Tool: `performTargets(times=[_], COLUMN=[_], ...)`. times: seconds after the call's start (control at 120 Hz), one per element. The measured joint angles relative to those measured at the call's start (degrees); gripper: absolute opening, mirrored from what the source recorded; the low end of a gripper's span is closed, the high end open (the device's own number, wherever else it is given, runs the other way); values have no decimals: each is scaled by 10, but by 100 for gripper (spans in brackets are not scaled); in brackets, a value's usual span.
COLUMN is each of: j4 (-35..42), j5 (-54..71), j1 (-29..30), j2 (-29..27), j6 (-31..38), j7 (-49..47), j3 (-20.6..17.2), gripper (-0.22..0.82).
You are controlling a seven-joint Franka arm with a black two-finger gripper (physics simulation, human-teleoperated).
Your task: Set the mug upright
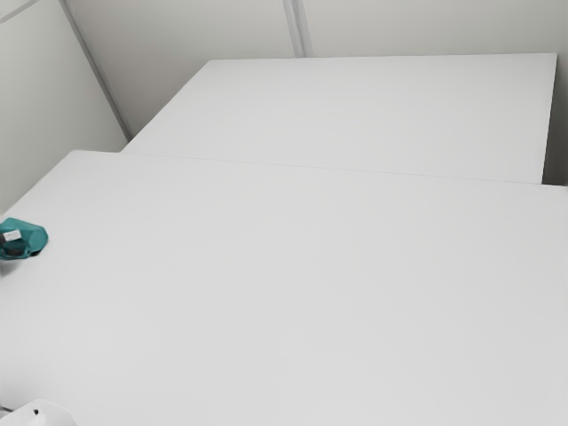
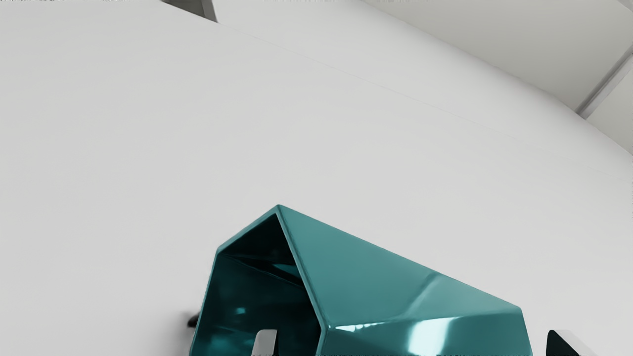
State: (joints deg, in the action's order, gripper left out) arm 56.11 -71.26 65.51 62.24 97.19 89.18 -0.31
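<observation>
Hand (image 2: 417, 342) released, spread about the tipped mug (image 2: 376, 267); best square up, close softly, then lift and turn mouth-up.

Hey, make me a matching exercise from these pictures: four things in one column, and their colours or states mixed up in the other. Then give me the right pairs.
Things:
1. Mug
2. Table
3. Gripper
4. Mug's inside

Colours and states:
A. Open, fingers wide apart
B. Very dark teal, nearly black in places
C. Plain white
D. Bright teal outside, tipped on its side

Right pairs:
1-D
2-C
3-A
4-B
</observation>
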Motion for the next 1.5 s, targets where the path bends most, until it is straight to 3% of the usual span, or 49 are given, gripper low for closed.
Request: performTargets(times=[0.1,0.275,0.433,0.667,0.95,1.083,1.25,1.5], j4=[1,1,1,91,298,419,503,580], j5=[0,-1,-1,25,232,381,561,721], j1=[-3,-14,-34,-78,-245,-322,-415,-568], j2=[-4,-12,-29,-128,-335,-456,-560,-655], j6=[1,3,4,28,164,231,267,252], j7=[1,2,1,-7,-91,-191,-354,-605], j3=[-1,-2,-2,1,16,16,16,16], gripper=[34,4,-11,-16,-18,-18,-18,-18])
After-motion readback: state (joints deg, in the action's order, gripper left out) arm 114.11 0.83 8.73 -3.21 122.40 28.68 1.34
